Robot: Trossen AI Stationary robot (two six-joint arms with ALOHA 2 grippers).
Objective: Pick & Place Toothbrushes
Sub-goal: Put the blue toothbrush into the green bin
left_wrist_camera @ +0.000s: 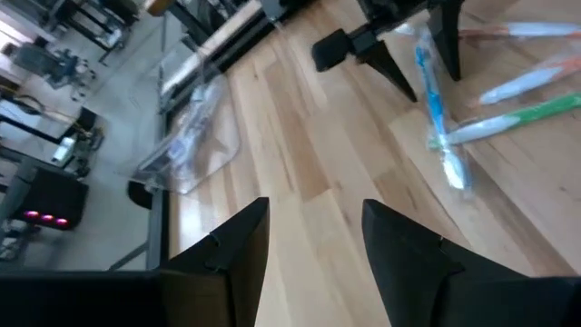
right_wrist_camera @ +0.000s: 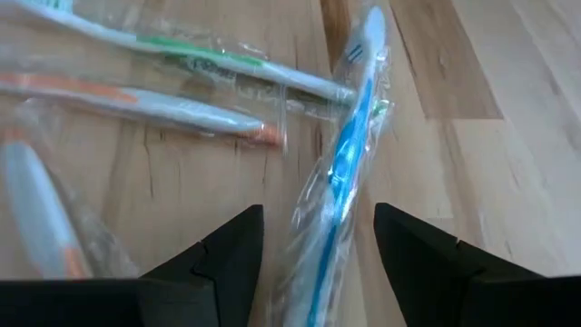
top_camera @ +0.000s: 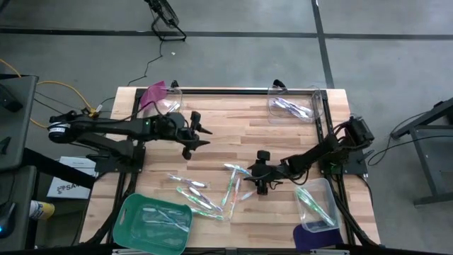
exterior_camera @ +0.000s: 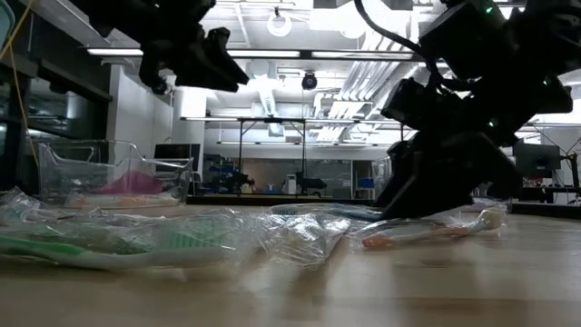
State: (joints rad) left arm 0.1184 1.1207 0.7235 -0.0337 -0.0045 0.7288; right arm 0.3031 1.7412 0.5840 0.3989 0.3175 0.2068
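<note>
toothbrushes mostly lie loose on the table; a few sit in bins. your right gripper straddles a blue one, fingers spread; left gripper spread, empty.

1. your left arm reaches in from the table's left side, stretched almost level toward the middle of the table.
2. your left gripper hangs above the tabletop with nothing between its fingers; the jaws stand apart with a clear gap.
3. your right arm comes in from the right edge, elbow bent, forearm angled down toward the table's centre.
4. your right gripper sits low, close to the wood, wrist tilted downward.
5. its two dark fingers are spread, one on each side of what lies under them, not pinching anything.
6. the two grippers are well apart, the left farther from the front edge than the right.
</note>
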